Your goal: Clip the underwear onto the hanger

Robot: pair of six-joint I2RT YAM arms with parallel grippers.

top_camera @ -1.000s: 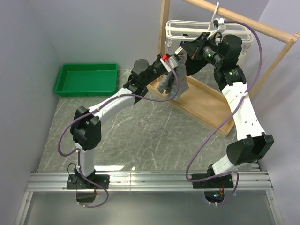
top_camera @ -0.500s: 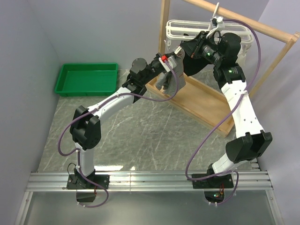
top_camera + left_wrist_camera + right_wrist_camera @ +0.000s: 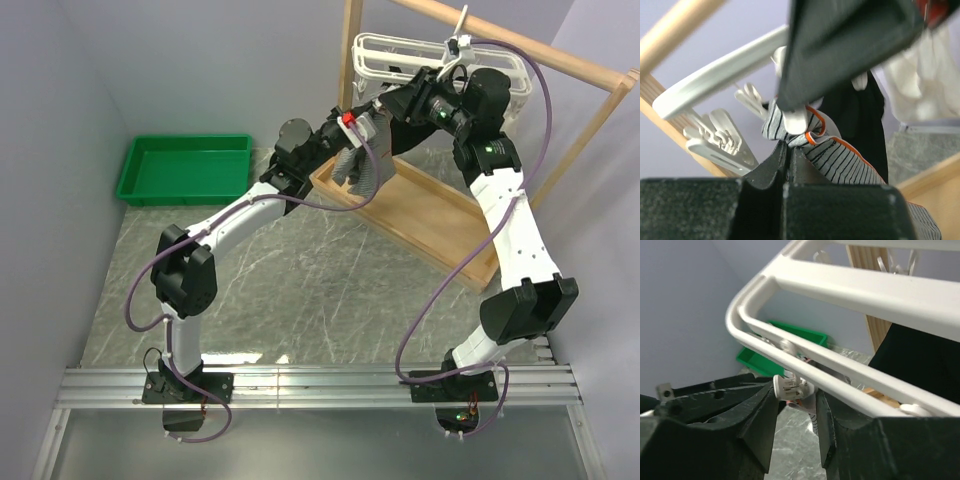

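Observation:
The grey pinstriped underwear [image 3: 360, 165] hangs bunched from my left gripper [image 3: 352, 125], which is shut on its orange-edged waistband [image 3: 840, 155] just under the white hanger [image 3: 375, 50]. A white clip [image 3: 796, 117] sits on the top fold of the cloth right above the left fingertips [image 3: 790, 150]. My right gripper [image 3: 796, 405] reaches in from the other side, its jaws apart on either side of that clip [image 3: 790, 386]. A sliver of striped cloth [image 3: 812, 417] shows below the clip. The hanger bars [image 3: 865, 287] run just over the right fingers.
The hanger hangs from a wooden rack [image 3: 350, 60] with a wooden base tray [image 3: 430, 215]. A black garment [image 3: 860, 110] and a white cloth [image 3: 920, 85] hang behind the underwear. More clips [image 3: 720, 142] dangle to the left. A green tray [image 3: 185, 168] lies at the back left.
My right jaws have spread apart around the clip. My left gripper and the underwear have risen slightly toward the hanger.

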